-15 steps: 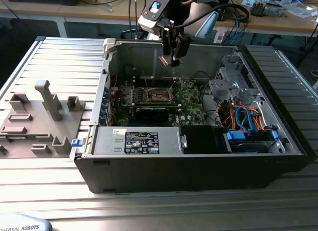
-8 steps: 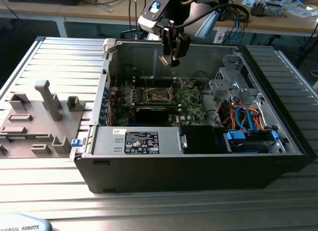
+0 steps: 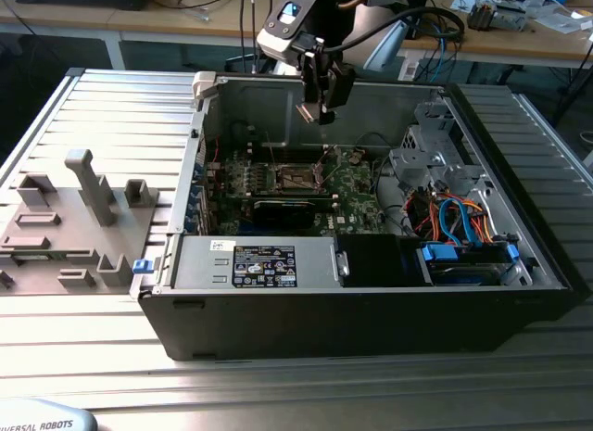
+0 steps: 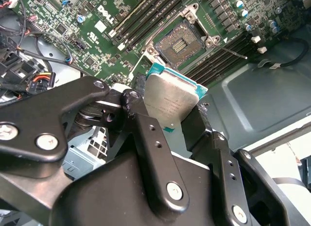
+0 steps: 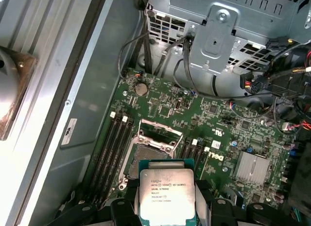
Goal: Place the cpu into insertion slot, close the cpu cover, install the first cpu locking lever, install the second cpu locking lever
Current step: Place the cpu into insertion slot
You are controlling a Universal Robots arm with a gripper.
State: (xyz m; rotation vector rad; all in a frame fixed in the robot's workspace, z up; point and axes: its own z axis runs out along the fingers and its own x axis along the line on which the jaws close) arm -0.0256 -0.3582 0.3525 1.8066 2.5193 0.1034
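My gripper (image 3: 313,111) clamps the cpu (image 5: 166,194). In the exterior view, the insertion slot (image 3: 296,179) lies at my six o'clock.

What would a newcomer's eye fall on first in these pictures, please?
The silver-topped cpu stands out first, clamped by its edges in the black pincer, which hangs above the open computer case. Below it, on the green motherboard, the insertion slot lies uncovered and empty, its contacts bare.
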